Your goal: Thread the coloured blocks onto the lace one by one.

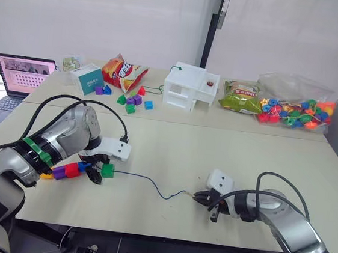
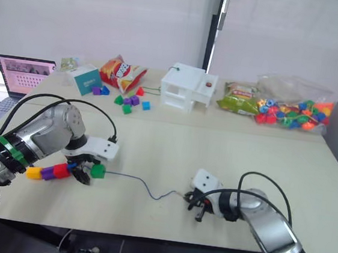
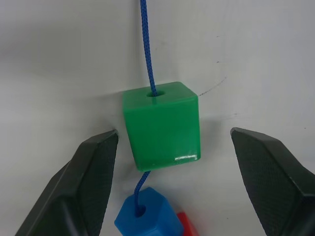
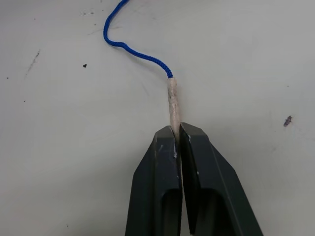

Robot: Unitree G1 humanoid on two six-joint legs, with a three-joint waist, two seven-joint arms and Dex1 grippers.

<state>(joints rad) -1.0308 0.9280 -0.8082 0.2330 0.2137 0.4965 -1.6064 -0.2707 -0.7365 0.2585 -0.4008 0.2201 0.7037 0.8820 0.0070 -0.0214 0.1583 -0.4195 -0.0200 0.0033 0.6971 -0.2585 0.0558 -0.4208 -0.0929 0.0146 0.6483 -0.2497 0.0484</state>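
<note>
- Green block (image 3: 161, 125) sat threaded on the lace (image 1: 151, 182), last in my row of coloured blocks (image 1: 70, 170) near the table's (image 1: 215, 149) front edge.
- Left gripper (image 3: 172, 172) stood spread either side of it, not touching.
- Right gripper (image 4: 177, 132) was pinched tight on the lace's pale tip (image 4: 173, 103).

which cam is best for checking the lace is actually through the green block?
Left wrist view: the lace enters the hole in the green block and exits toward the blue block, left tool open around it. Eye views show the block small, hole unreadable.

Head pair overlooks table (image 1: 215, 149); wrist cameras close.
</note>
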